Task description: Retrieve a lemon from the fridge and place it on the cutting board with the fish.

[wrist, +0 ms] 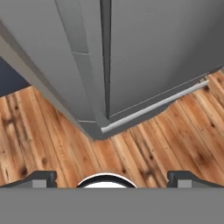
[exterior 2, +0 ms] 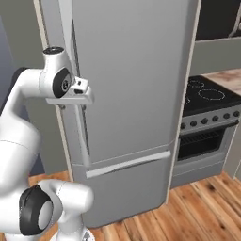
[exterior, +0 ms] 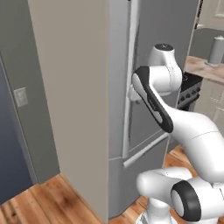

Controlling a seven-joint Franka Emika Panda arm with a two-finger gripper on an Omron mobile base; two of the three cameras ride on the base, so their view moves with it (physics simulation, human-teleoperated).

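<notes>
The tall light-grey fridge [exterior: 118, 87] [exterior 2: 136, 84] [wrist: 153, 52] stands with its door and lower drawer shut. My gripper [exterior: 132, 94] [exterior 2: 77, 100] hangs close in front of the long vertical handle [exterior 2: 77, 127] at the left edge of the upper door, pointing down along the fridge front. In the hand view its fingertips [wrist: 41, 177] stand far apart at the bottom corners with nothing between them, so the gripper [wrist: 114, 178] is open. The lemon is hidden behind the shut door. The cutting board and the fish are out of view.
A black stove with an oven [exterior 2: 207, 103] stands right of the fridge. Further right, a wooden countertop [exterior: 203, 68] carries a grey cylinder [exterior: 216, 50]. A wall with a light switch [exterior: 20, 96] flanks the fridge's left side. Wooden floor [wrist: 166, 144] lies below.
</notes>
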